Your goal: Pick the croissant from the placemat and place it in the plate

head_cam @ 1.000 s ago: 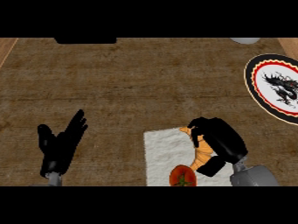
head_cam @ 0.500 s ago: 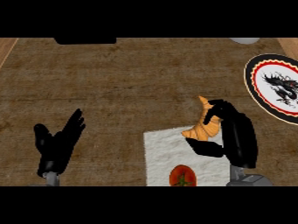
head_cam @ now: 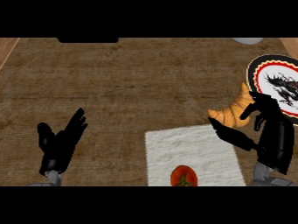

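Already off the placemat (head_cam: 193, 151), the croissant (head_cam: 233, 111) sits in the right hand (head_cam: 267, 131), thumb and fingers curled around it, between the mat's upper right corner and the plate (head_cam: 267, 70). The step in hand looks like the carry. What the next move seems to call for is a further reach up and to the right until the pastry is over the plate's middle, then a lowering and a release. The left hand (head_cam: 59, 142) rests open at the lower left, fingers up. A red item (head_cam: 183, 176) lies at the mat's lower edge
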`<state>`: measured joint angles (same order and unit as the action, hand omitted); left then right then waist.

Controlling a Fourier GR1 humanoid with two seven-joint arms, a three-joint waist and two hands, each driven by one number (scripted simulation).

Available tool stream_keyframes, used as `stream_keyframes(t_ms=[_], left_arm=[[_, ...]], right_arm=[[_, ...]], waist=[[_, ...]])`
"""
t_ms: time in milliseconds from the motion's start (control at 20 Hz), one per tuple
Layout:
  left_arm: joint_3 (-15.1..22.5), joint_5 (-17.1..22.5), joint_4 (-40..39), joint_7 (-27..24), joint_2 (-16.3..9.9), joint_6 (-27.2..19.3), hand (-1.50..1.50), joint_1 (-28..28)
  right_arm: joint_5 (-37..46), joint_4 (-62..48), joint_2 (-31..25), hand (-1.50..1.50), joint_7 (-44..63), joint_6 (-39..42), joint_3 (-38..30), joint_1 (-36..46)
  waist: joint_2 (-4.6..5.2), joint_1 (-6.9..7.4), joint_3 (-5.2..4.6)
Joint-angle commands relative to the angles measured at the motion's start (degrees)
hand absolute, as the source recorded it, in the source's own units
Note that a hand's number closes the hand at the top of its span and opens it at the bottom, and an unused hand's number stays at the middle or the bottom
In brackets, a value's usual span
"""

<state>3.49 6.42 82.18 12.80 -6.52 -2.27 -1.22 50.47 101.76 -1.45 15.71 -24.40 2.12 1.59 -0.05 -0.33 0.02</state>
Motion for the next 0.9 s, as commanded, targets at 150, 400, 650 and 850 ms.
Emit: stream_keyframes(t_ms=[150,400,650,850], left_arm=[[0.2,-0.4,0.0,0.0,1.0,-0.1,0.0,0.4],[-0.1,0.2,0.7,-0.8,0.5,1.2,0.0,0.1],[-2.1,0.8,-4.3,-2.2,-0.2,2.5,0.0,2.6],[1.7,-2.2,1.4,0.2,1.9,-0.5,0.0,-0.6]], right_arm=[[-15.4,-12.1,-6.9,1.5,-11.4,-4.7,-15.0,6.4],[-20.6,-25.1,-14.6,1.5,-19.3,-7.6,-25.0,12.8],[-24.7,-48.1,-19.6,1.5,-30.1,-10.7,-29.8,24.8],[-30.1,-60.3,-26.5,1.5,-38.7,-7.2,-34.8,29.7]], waist=[[0.16,0.54,0.03],[0.32,0.8,0.06],[0.58,1.51,0.08],[0.5,1.86,0.13]])
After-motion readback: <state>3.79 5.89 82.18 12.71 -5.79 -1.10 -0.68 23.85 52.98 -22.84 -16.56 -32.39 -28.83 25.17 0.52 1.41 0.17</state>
